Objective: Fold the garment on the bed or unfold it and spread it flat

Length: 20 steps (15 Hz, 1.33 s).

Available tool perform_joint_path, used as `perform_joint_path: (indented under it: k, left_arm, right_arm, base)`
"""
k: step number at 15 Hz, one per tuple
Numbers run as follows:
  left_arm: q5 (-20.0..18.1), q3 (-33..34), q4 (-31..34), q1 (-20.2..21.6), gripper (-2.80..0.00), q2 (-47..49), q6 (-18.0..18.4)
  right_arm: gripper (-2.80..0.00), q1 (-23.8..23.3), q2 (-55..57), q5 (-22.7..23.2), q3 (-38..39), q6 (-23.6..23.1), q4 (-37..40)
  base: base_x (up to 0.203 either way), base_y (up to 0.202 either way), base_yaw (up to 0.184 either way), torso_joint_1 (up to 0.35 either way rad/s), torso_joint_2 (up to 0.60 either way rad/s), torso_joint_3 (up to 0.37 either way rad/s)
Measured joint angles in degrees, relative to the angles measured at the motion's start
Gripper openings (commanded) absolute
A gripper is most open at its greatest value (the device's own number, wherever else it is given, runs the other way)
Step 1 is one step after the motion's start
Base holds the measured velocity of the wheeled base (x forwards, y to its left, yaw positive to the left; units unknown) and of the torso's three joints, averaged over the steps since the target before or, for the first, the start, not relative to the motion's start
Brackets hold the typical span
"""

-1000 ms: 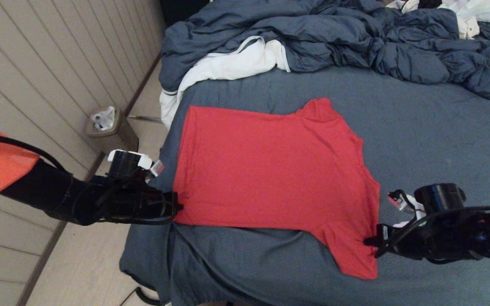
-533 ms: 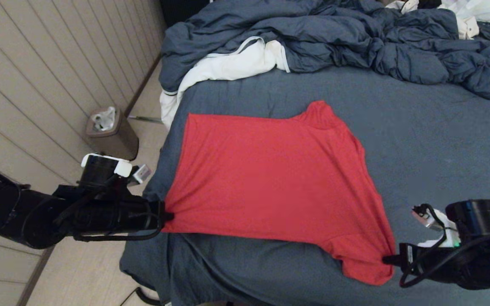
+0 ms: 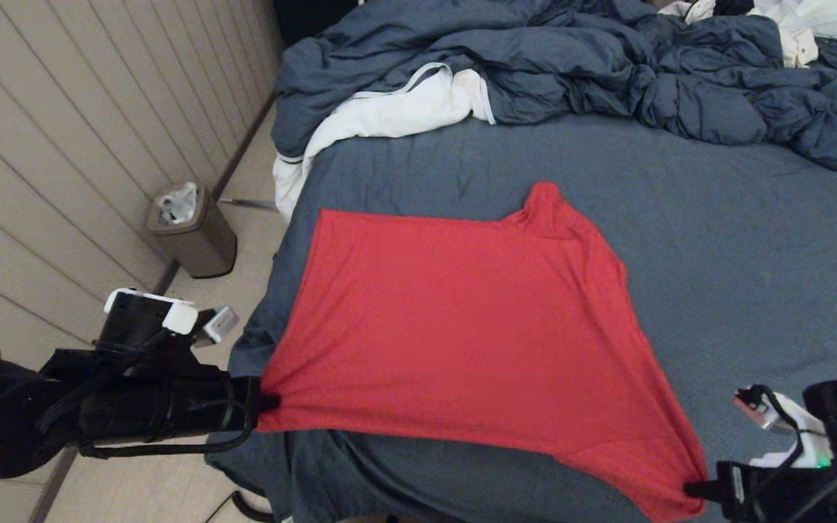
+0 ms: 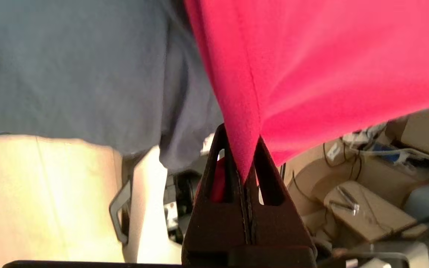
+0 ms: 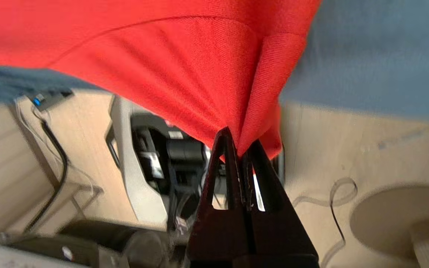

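Left arm reaching in low and level from beside the bed's [image 3: 716,218] near left corner, left gripper [image 3: 267,402] pinched tight on the near hem corner of the red T-shirt [image 3: 462,334]. In the left wrist view, left gripper [image 4: 243,163] closed flat with a narrow point of red T-shirt [image 4: 311,56] caught between the two dark fingers [image 4: 214,175], cloth fanning out taut away from the tips, slate-blue sheet of the bed [image 4: 69,67] just beside it.

Right arm low at the near right edge, mostly cut off, right gripper [image 3: 696,490] clamped on the tip of the near sleeve. In the right wrist view, right gripper [image 5: 238,152] likewise closed, gathered folds of the red T-shirt [image 5: 143,48] bunched between the fingers [image 5: 220,171], bed [image 5: 367,56] beyond.

Shirt stretched between the two grippers along its near edge, drawn to a point at each, far part lying flat on the sheet. Beyond the shirt, well apart from both grippers, a bulky slate-blue duvet [image 3: 571,65] and a white cloth with dark trim [image 3: 389,112]. On the floor beyond the left gripper, a small bin [image 3: 193,232].
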Motion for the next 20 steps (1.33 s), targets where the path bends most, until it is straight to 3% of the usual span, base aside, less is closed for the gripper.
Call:
perform_joint_path:
  k: [4, 8, 14, 20]
  left_arm:
    - [0.05, 5.67, 0.0, -0.02, -2.8, -3.52, 1.1]
    - [0.06, 6.97, 0.14, -0.02, -2.8, -6.08, 1.1]
    - [-1.07, -2.65, -0.26, 1.11, -2.8, 1.12, 0.6]
    - [-1.16, -8.58, -0.44, 1.96, -2.8, 9.2, 0.75]
  right_arm:
    - [-2.8, -1.28, -7.06, 0.02, 1.17, -2.18, 9.14]
    - [-2.8, -1.4, -12.75, 0.03, 0.67, -2.23, 13.88]
    - [-2.8, -1.35, -4.82, 0.06, -11.41, -1.71, 13.93]
    - [-2.8, -1.3, 7.3, 0.07, -17.8, -1.77, 11.77]
  base:
    - [0.0, 0.0, 0.0, 0.0, 0.0, 0.0]
    - [0.0, 0.0, 0.0, 0.0, 0.0, 0.0]
    - [0.0, 0.0, 0.0, 0.0, 0.0, 0.0]
    - [0.0, 0.0, 0.0, 0.0, 0.0, 0.0]
